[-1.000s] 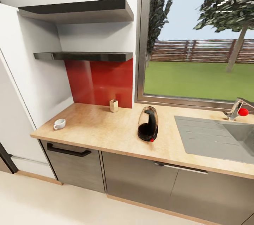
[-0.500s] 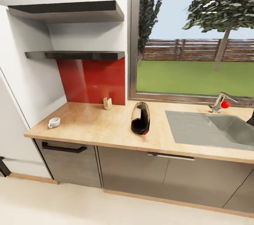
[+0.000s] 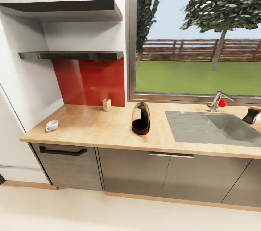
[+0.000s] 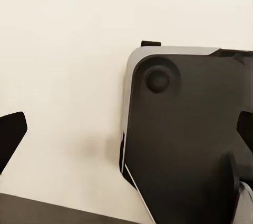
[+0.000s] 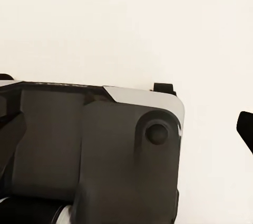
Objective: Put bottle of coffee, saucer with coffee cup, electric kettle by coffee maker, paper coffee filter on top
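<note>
On the wooden countertop [image 3: 94,129], a pale, lightly grained slab, the electric kettle [image 3: 140,118] is seen standing upright near the middle, just left of the sink. A rounded, glassy brownish shell over a black core and base is noted, with a small red spot low at its front. The coffee cup [image 3: 51,126], white and squat with its handle turned outward, is set well apart near the counter's left front corner. A small tan, boxy item [image 3: 106,104] is placed against the glossy red backsplash [image 3: 90,82]; what it is cannot be told.

Two dark, flat wall shelves [image 3: 69,55] are mounted above the backsplash. A grey matte sink [image 3: 203,127] with a ribbed drainboard is let into the counter at right, backed by a metal faucet [image 3: 216,101] bearing a red knob. A dark object with a pale side [image 3: 253,115] is cut off at the far right edge. Grey cabinet fronts run below, one with a black bar handle [image 3: 62,151]. A large window [image 3: 195,35] gives onto grass, fence and trees.

In both wrist views, a dark, rounded-cornered robot base panel [image 4: 190,139] is recorded over a cream floor [image 4: 63,50]. Dark fingertips of the left gripper [image 4: 126,134] and the right gripper [image 5: 129,132] are seen at opposite frame edges, so both are spread wide with nothing between them.
</note>
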`<state>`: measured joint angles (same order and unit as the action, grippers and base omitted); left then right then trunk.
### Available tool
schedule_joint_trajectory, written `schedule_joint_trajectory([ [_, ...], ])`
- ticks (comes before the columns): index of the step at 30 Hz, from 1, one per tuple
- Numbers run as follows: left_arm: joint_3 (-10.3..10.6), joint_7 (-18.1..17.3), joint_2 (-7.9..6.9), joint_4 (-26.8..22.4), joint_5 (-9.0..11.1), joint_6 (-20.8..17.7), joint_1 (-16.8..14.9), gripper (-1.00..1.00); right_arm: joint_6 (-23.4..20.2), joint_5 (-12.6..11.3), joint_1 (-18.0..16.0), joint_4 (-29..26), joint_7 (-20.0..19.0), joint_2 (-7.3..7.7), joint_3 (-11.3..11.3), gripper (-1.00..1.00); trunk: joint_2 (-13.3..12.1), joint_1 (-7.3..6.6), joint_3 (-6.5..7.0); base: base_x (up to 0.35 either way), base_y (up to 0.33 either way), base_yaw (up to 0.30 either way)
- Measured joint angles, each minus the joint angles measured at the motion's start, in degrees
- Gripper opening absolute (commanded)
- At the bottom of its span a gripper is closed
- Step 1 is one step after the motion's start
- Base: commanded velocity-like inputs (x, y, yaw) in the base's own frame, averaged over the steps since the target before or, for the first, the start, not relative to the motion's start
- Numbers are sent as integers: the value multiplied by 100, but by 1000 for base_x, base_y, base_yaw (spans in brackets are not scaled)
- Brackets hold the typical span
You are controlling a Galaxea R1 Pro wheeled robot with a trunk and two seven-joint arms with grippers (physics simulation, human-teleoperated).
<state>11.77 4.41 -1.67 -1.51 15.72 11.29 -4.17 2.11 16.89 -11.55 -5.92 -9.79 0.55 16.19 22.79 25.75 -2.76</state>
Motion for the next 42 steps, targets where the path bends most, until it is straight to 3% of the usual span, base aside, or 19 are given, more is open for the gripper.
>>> schedule_joint_trajectory([
  [10,11,0,-27,0,-14,1,3,100,9,14,-1,-155,3,-9,-26,100,0,0,0,0,0,0],
  [17,10,0,-56,-1,-12,43,2,100,32,-38,-1,-2221,27,-77,-11,100,0,0,1,0,0,0],
  [19,2,0,-62,-5,0,52,0,100,147,-160,0,-2746,20,-203,-12,100,0,0,1,0,0,0],
  [22,-9,1,-72,-10,26,65,-1,100,514,-384,1,-3313,20,-519,-21,100,0,0,0,0,0,0],
  [26,-13,0,-66,-16,42,68,-6,100,895,-459,2,-3753,16,-858,-65,100,0,0,0,0,0,0],
  [30,-14,0,-72,-15,38,65,-9,100,999,-472,1,-4297,13,-1041,-490,100,0,0,0,0,0,0],
  [33,-15,1,-87,-11,27,53,-10,100,1012,-474,0,-4832,25,-1046,-1012,100,0,0,0,0,0,0],
  [36,-12,1,-117,-9,21,49,-10,100,1015,-472,-1,-5321,24,-1047,-1344,100,0,0,0,0,0,0],
  [38,-9,0,-138,-9,15,50,-10,100,1020,-466,-1,-5705,3,-1052,-1527,100,0,0,0,0,0,0],
  [42,3,-2,-153,-4,-2,47,-10,100,975,-478,-1,-6354,54,-1051,-1684,100,0,0,0,0,0,0],
])
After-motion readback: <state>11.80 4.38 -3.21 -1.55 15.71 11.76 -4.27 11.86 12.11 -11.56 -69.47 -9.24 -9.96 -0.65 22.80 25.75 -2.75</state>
